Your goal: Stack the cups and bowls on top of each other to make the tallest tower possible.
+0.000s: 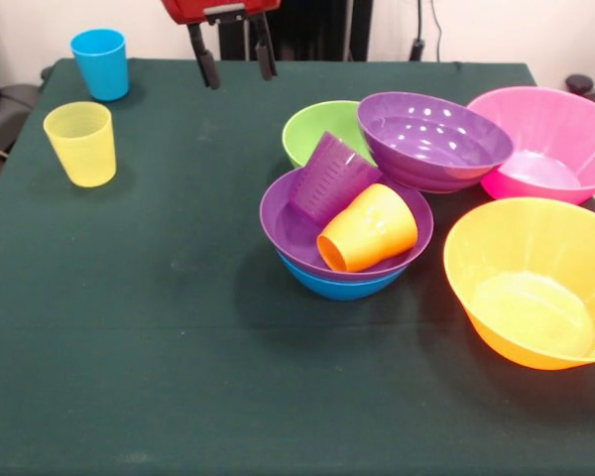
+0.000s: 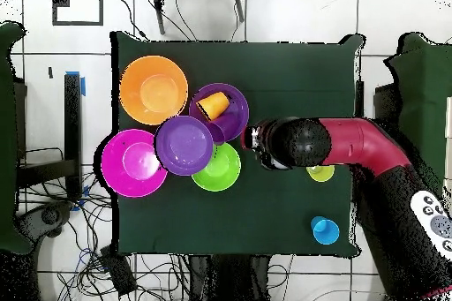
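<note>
1. The table (image 1: 129,327) carries a dark green cloth, and every task item rests on it, bowls grouped to one side and two loose cups to the other.
2. The orange bowl (image 1: 535,283) and the pink bowl (image 1: 545,144) sit upright and empty beside each other. As the widest pieces, they appear unused so far and would serve best low in a pile.
3. The second purple bowl (image 1: 431,139) rests tilted, its base propped on the rims of its neighbours, so its seat looks unstable.
4. The green bowl (image 1: 317,129) stands behind the tower, partly covered by that tilted bowl.
5. The tower (image 1: 342,243) consists of a blue bowl (image 1: 342,286) at the bottom with a purple bowl (image 1: 288,223) nested in it. Nesting adds little height.
6. The purple cup (image 1: 332,178) and the orange cup (image 1: 369,228) lie tipped inside the nested purple bowl, leaning on each other, not stacked upright.
7. The yellow cup (image 1: 81,144) and the blue cup (image 1: 100,62) stand upright, well apart from the tower, free for pickup.
8. The gripper (image 1: 236,61) hangs above the middle of the table, its fingers (image 1: 208,67) spread and empty, holding nothing.
</note>
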{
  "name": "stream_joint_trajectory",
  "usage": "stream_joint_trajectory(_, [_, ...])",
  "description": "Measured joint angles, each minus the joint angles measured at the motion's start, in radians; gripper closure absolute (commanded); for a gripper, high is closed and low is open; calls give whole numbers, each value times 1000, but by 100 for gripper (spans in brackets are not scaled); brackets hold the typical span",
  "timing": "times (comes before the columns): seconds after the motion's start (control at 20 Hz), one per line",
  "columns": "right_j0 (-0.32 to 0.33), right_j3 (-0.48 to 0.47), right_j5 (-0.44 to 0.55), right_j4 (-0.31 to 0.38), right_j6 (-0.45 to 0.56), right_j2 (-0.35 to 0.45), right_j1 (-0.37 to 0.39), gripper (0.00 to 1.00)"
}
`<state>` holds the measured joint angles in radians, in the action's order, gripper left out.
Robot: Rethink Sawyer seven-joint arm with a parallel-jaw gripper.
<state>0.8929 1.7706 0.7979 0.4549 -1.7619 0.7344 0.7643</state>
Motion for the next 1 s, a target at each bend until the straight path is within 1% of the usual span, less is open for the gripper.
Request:
stream_joint_trajectory(0.25, [-2, 14, 0, -12, 0, 0, 24, 0])
stream_joint_trajectory(0.6, [-3, 24, 0, -54, 0, 0, 75, 0])
stream_joint_trajectory(1.0, [-3, 10, 0, -63, 0, 0, 72, 0])
